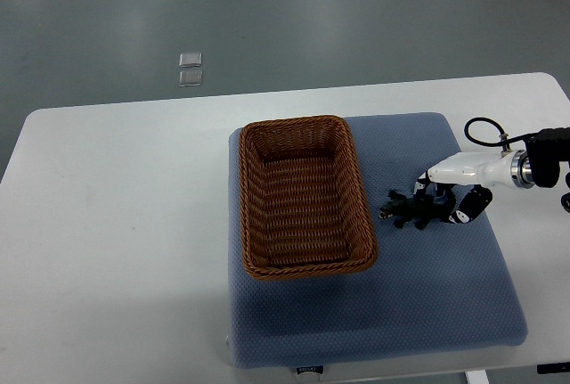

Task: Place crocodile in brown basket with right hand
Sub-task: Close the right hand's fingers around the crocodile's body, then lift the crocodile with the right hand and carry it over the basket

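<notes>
One little green crocodile (410,211) lies on the blue mat (445,304), just right of the brown basket (299,122). The right hand (454,190) curls around its tail end, on the side away from the basket. The toy looks light and bendy, so its thick middle seems the best place to hold.

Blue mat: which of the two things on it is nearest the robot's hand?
The crocodile, the small dark toy right of the brown basket; the right hand is at its tail end.

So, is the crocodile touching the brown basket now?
Apart. The top view plainly shows a strip of blue mat between the crocodile and the right wall of the brown basket.
</notes>
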`<state>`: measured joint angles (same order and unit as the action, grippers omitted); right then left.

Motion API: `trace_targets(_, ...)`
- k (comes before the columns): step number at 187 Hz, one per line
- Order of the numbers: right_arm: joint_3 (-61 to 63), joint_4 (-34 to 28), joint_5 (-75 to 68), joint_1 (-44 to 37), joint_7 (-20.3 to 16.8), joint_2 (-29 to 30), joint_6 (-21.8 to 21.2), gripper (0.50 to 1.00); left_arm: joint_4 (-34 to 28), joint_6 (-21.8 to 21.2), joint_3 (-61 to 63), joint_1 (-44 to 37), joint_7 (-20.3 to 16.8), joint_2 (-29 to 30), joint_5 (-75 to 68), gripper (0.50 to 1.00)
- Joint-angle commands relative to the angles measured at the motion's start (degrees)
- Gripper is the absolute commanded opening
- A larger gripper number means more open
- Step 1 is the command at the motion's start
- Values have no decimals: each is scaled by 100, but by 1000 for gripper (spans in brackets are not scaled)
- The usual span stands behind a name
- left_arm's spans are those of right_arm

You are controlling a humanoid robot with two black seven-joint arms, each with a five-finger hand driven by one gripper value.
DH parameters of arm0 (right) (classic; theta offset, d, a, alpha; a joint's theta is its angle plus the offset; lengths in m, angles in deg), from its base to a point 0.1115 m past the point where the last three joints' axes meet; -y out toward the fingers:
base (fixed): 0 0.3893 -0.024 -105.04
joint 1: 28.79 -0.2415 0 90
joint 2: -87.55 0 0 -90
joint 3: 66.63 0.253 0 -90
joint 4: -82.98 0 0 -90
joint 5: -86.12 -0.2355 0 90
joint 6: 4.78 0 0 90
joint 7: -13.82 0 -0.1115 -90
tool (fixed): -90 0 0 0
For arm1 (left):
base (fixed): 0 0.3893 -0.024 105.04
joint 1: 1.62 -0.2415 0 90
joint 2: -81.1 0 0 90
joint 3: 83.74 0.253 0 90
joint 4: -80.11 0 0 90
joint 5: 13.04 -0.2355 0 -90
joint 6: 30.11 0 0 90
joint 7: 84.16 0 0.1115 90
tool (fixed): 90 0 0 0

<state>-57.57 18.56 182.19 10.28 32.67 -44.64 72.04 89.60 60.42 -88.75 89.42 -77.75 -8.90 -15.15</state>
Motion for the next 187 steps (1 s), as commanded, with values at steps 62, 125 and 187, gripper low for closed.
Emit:
trace_targets(62,17,70,-44,-242,5,-307,-19,500,0,0,0,1,1,0,0,1000)
trace_targets(125,97,352,-88,-567,5,-351,-45,500,0,0,0,1,1,0,0,1000)
trace_targets(187,114,404,-114,-1261,-4,-333,-89,500,0,0,0,1,1,0,0,1000)
